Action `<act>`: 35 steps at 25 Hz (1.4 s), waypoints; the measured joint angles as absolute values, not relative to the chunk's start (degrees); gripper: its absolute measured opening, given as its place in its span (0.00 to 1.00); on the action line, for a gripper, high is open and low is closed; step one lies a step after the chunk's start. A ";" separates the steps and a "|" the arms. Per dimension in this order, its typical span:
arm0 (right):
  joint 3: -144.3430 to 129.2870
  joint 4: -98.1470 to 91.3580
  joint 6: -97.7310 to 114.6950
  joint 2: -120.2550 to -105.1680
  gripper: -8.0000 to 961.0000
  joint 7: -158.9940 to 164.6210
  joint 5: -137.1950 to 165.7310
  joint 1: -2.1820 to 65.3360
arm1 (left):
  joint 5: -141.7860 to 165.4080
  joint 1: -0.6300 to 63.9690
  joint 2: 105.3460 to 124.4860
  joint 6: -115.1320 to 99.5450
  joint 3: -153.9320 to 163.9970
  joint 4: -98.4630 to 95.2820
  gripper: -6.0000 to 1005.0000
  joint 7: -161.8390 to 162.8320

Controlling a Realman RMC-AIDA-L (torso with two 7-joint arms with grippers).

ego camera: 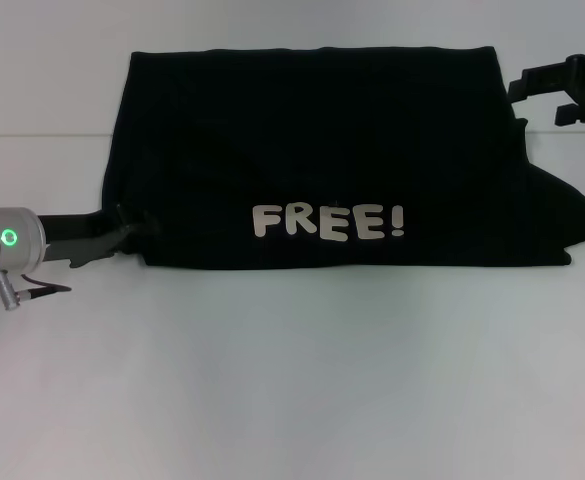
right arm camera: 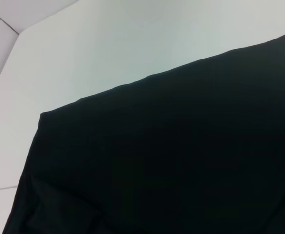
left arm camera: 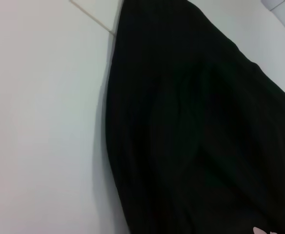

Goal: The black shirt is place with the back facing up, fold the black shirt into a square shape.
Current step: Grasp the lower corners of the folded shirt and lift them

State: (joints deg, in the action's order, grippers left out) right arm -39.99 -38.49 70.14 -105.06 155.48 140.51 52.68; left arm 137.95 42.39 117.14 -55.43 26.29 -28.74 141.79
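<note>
Bare white table (ego camera: 292, 380) fills the lower half of the head view, smooth and matte, with a faint seam line running across at the upper left. Above it, across the middle and upper part of the frame, lies the black shirt (ego camera: 322, 130), a soft, plain fabric folded into a broad, roughly trapezoid slab with a straight top edge and a straight lower fold. Cream block letters reading "FREE!" (ego camera: 328, 221) sit just above that lower edge. A pointed flap of cloth sticks out at the right side, toward the frame's middle right.

At the middle left, the left gripper (ego camera: 122, 235), black and rigid on a silver wrist with a green ring light, reaches to the shirt's lower left corner, where it meets the fabric; whether its fingers pinch the cloth I cannot tell. At the upper right, the right gripper (ego camera: 562, 90) hangs beside the shirt's top right corner, its dark fingers spread apart and holding nothing.

Both wrist views show only dull black cloth against the white surface.
</note>
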 joint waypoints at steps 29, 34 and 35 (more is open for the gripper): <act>-37.31 -38.33 68.42 -105.21 0.94 142.26 144.57 44.27 | 136.83 42.74 116.40 -58.88 26.24 -29.96 0.01 140.19; -36.61 -33.95 61.52 -105.28 0.94 140.98 142.08 42.90 | 136.76 42.74 116.37 -58.98 26.11 -29.97 0.01 140.19; -36.77 -32.88 60.03 -105.33 0.94 141.05 142.17 42.90 | 136.74 42.74 116.37 -58.99 26.10 -29.97 0.01 140.19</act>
